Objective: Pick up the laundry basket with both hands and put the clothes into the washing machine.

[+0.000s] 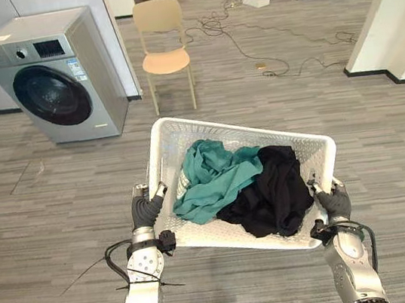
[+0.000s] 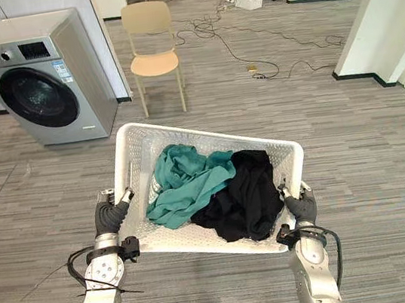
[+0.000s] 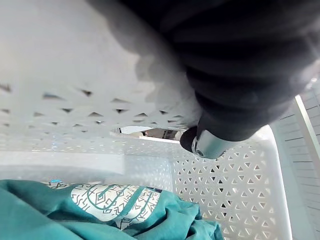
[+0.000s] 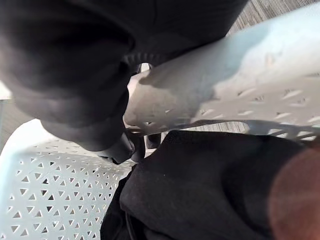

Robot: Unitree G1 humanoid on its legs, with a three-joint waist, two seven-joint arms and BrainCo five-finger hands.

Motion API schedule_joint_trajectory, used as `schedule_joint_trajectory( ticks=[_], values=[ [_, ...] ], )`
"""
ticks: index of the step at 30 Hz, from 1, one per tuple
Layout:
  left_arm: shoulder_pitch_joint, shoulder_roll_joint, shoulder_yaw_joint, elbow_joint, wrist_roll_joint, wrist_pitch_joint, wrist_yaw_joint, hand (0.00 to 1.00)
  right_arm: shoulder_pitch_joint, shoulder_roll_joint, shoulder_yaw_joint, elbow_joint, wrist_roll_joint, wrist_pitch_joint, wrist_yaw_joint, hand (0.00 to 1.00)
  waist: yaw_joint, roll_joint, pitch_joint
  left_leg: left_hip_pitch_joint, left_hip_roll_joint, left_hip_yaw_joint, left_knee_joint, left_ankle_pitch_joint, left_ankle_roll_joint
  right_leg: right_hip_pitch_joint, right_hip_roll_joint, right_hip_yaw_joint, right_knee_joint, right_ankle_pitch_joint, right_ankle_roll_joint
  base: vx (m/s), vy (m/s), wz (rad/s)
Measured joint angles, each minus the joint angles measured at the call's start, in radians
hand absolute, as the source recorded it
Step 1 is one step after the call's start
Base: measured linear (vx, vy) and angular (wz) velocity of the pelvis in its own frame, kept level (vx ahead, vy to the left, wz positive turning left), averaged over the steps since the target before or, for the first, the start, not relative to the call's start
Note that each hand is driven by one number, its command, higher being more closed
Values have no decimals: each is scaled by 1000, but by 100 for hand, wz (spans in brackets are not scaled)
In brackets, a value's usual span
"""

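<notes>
I hold a white lattice laundry basket (image 1: 173,142) above the floor in front of me, tilted slightly. A teal garment (image 1: 210,177) lies in its left half and a black garment (image 1: 273,190) in its right half. My left hand (image 1: 146,209) grips the basket's left rim, its thumb (image 3: 210,142) hooked inside the wall near the teal garment (image 3: 100,210). My right hand (image 1: 336,200) grips the right rim, thumb (image 4: 125,147) inside beside the black garment (image 4: 210,185). The silver washing machine (image 1: 54,74) stands at the far left, its round door closed.
A beige chair (image 1: 163,39) stands right of the machine, straight beyond the basket. Cables (image 1: 270,42) trail over the wood floor further back. A white pillar (image 1: 387,9) rises at the right. Open floor lies between the basket and the machine.
</notes>
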Motion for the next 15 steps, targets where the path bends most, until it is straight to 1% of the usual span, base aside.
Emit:
schedule_joint_trajectory(
  ticks=[1,3,4,5,6,7,8,9,10,11,12,13,14,15],
  values=[
    [-1,13,0,0,0,0,9,100,-1,5,3,-1,1,0,2,100,-9,3,5,8,9,-21,-3,-10,6,-42,56,9,-62,-23,32,277,42,32],
    [-13,16,-3,12,-1,-1,12,100,0,10,-4,-3,16,-3,2,100,-13,-1,7,23,7,-42,-9,-34,-2,-84,116,14,-218,-6,69,309,11,30],
    [-23,17,-8,26,-1,-1,13,100,2,9,-7,-3,22,-3,2,100,-13,0,11,38,7,-48,-19,-43,-11,-91,135,19,-284,9,87,377,-17,33],
    [-44,18,-13,49,-1,-1,15,100,7,9,-12,-4,43,-2,2,100,-18,1,19,78,5,-62,-39,-56,-32,-92,163,32,-441,61,118,542,-64,52],
    [-60,25,-18,58,-1,-1,15,100,14,10,-12,-14,58,-2,2,100,-37,0,30,111,-5,-92,-31,-93,-52,-94,168,42,-546,109,149,579,-91,62],
    [-66,24,-18,61,-1,-1,15,100,21,10,-11,-24,61,-3,2,100,-47,-1,30,123,-8,-106,-12,-121,-56,-105,170,63,-553,120,149,641,-163,73],
    [-72,21,-20,64,0,-3,15,100,47,4,-9,-63,66,-3,2,100,-62,-2,25,145,3,-120,40,-189,-57,-124,186,106,-483,130,123,452,-162,61],
    [-57,15,-22,65,0,-3,15,100,77,-4,4,-88,77,-3,2,100,-68,28,22,199,37,-121,40,-228,-72,-124,215,107,-384,127,89,633,-203,86],
    [-45,8,-25,64,1,-5,14,100,112,-6,9,-101,87,-5,4,100,-80,45,8,167,80,-108,238,-236,-89,-104,232,90,-292,118,62,529,-183,79],
    [-43,-3,-34,67,1,-5,14,100,116,-18,7,-101,91,-5,3,100,-95,71,5,99,124,-106,400,-220,-103,-91,244,57,-261,70,47,699,-253,76],
    [-40,-12,-40,68,-1,-5,10,100,120,-43,5,-112,105,-4,3,100,-82,116,6,-17,224,-64,675,-73,-88,-41,285,8,-263,34,12,872,-335,11],
    [-32,-21,-27,71,-8,-5,8,100,121,-52,13,-137,119,3,3,100,-39,122,7,-99,334,9,888,96,-48,35,327,13,-296,3,-19,900,-318,-12],
    [-30,-24,-25,71,-11,-5,8,100,122,-53,14,-140,118,3,3,100,-33,123,8,-117,350,16,926,97,-49,57,334,13,-311,-1,-23,766,-240,-19],
    [-19,-29,-23,71,-15,-7,8,100,124,-52,14,-144,118,3,0,100,-30,115,15,-169,381,26,1023,91,-47,158,350,12,-383,-3,-26,767,-188,17]
  ],
)
